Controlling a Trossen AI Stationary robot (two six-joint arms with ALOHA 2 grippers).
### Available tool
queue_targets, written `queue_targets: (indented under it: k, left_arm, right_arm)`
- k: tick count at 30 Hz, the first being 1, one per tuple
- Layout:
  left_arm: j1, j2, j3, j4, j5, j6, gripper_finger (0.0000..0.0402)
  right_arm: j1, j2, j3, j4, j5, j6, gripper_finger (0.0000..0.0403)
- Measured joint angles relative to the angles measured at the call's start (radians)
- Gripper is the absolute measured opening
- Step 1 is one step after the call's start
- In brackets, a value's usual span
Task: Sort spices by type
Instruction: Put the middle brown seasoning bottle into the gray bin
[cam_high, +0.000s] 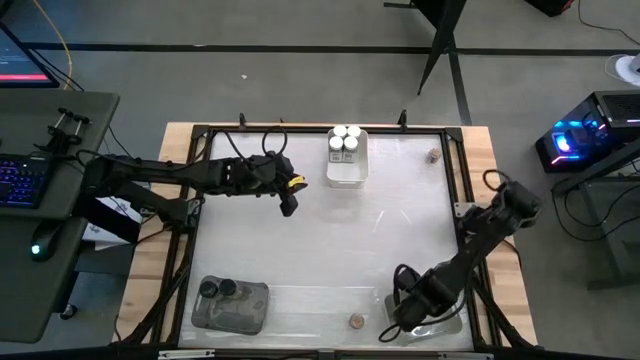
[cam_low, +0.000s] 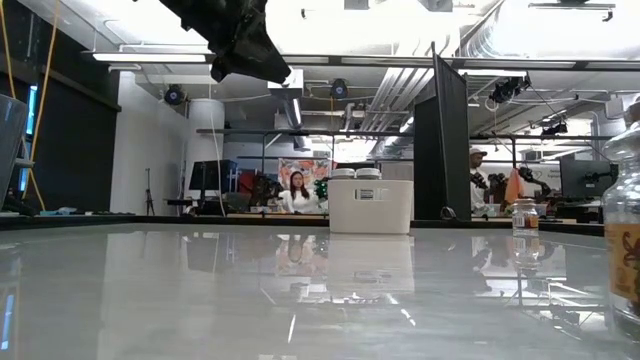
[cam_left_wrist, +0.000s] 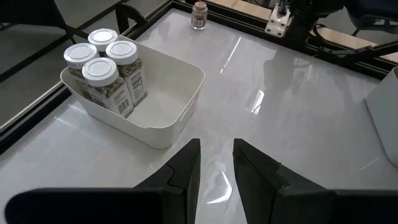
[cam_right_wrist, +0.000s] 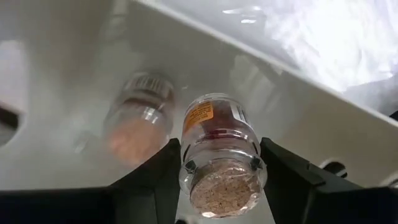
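My left gripper hovers above the table, open by a narrow gap and empty, just left of the white tray. That tray holds several white-topped jars standing at its far end. My right gripper is at the near right corner, inside the clear tray, shut on a brown-topped jar. One brown-topped jar stands on the table near the front edge. Another jar stands near the far right corner. Two black-topped jars stand in the grey tray at the near left. My right gripper pinches the brown-topped jar between its two fingers, one on each side of the glass just below the cork top. The fingers come from above, slanting down into the clear tray. The cork points back at the wrist. Whether the base touches the tray, I cannot tell.
A dark frame runs round the glossy white table top. In the low view, the near jar stands close at the right edge, and a person sits in the room beyond the table. The table's middle is bare.
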Motion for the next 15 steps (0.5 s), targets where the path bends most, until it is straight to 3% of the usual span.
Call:
queue_targets:
  k: [10, 15]
  left_arm:
    - [0.0, 0.0, 0.0, 0.0, 0.0, -0.007, 0.0084]
    - [0.0, 0.0, 0.0, 0.0, 0.0, -0.01, 0.0084]
  right_arm:
    - [-0.003, 0.047, 0.005, 0.087, 0.033, -0.035, 0.0177]
    - [-0.003, 0.047, 0.036, 0.031, 0.056, -0.09, 0.0177]
